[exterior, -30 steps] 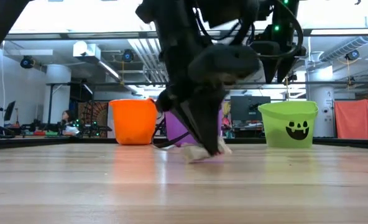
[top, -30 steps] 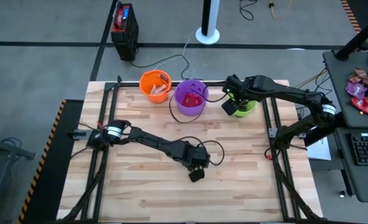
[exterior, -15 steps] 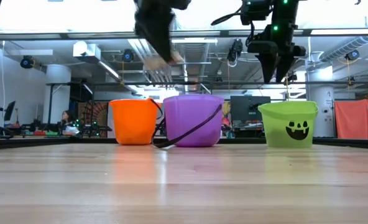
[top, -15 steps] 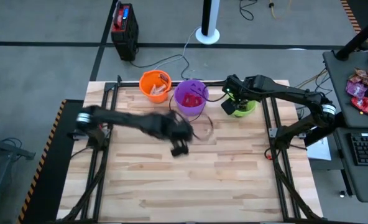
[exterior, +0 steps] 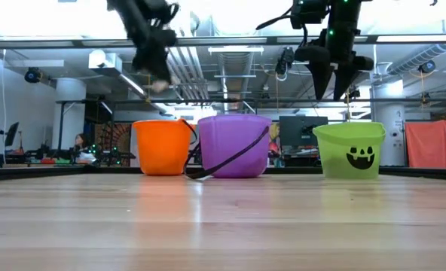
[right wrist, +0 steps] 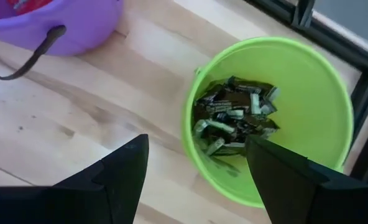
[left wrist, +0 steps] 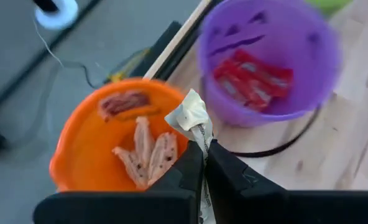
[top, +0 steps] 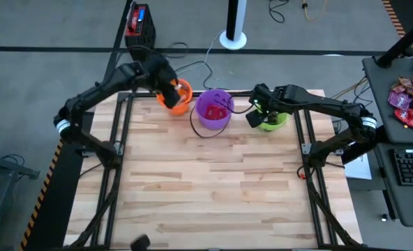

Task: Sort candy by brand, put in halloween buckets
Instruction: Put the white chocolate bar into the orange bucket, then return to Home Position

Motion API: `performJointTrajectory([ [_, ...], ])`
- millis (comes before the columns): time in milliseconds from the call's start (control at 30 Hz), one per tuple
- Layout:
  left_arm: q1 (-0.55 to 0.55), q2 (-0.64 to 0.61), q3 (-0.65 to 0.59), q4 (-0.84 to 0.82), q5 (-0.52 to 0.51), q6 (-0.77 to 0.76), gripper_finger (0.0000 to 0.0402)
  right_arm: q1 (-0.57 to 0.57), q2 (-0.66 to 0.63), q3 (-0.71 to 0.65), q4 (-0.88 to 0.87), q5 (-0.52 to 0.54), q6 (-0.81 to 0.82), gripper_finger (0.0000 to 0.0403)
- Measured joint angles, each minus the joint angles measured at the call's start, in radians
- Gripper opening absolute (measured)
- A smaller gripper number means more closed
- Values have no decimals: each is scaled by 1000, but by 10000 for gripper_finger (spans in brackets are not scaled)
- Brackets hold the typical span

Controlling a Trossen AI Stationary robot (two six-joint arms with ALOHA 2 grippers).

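Three buckets stand in a row at the table's far edge: orange [top: 174, 96], purple [top: 214, 109] and lime green [top: 273, 120]. The orange bucket [left wrist: 119, 143] holds pink-wrapped pieces, the purple bucket [left wrist: 268, 59] red ones, the green bucket [right wrist: 271, 118] dark ones. My left gripper [top: 171, 89] hangs above the orange bucket, shut on a silver-white candy [left wrist: 193, 118]. My right gripper [right wrist: 196, 168] hovers open above the near-left rim of the green bucket. My left gripper pinches the silver-white candy between its two fingers [left wrist: 218, 171], by the wrapper's lower part [left wrist: 201, 140]. The crinkled free end [left wrist: 189, 112] sticks out past the fingertips. The candy is lifted clear, above the orange bucket; the fingers point down.
The purple bucket's dark handle [top: 208, 130] lies on the wood in front of it. A black frame rims the table. Bare wooden planks [top: 213, 188] stretch from the buckets to the near edge. A heap of red and pink bags [top: 409, 101] sits on a side desk at the right.
My left gripper has risen from the table's near middle, where it was down on the silver-white candy, and swung fast toward the far-left, ending above the orange bucket with the candy lifted clear. My right gripper has stayed over the green bucket.
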State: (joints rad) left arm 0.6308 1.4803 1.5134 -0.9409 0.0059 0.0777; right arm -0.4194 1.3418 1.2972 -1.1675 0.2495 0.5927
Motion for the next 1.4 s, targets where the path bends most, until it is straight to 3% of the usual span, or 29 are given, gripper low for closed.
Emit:
performJointTrajectory([
  [133,151,19,-111,99,90,19,0,16,0,0,0,-9,55,260],
  [300,233,43,-180,183,135,28,9,38,0,0,1,-14,98,260],
  [633,244,42,-164,148,97,42,92,49,0,0,45,3,101,260],
  [733,237,10,-140,102,121,8,105,62,0,0,75,10,118,260],
  [800,219,-36,-137,98,192,1,106,102,-3,-6,127,75,65,260],
  [933,131,-205,-172,169,374,-30,96,227,-13,-43,306,180,-108,260],
  [1033,22,-363,-270,294,372,-52,84,309,-25,-126,588,195,-261,260],
  [1200,-197,-662,-570,613,295,-116,70,389,-65,-371,1126,142,-446,260],
  [1400,-446,-955,-918,773,284,-82,73,452,-93,-585,1400,90,-557,260],
])
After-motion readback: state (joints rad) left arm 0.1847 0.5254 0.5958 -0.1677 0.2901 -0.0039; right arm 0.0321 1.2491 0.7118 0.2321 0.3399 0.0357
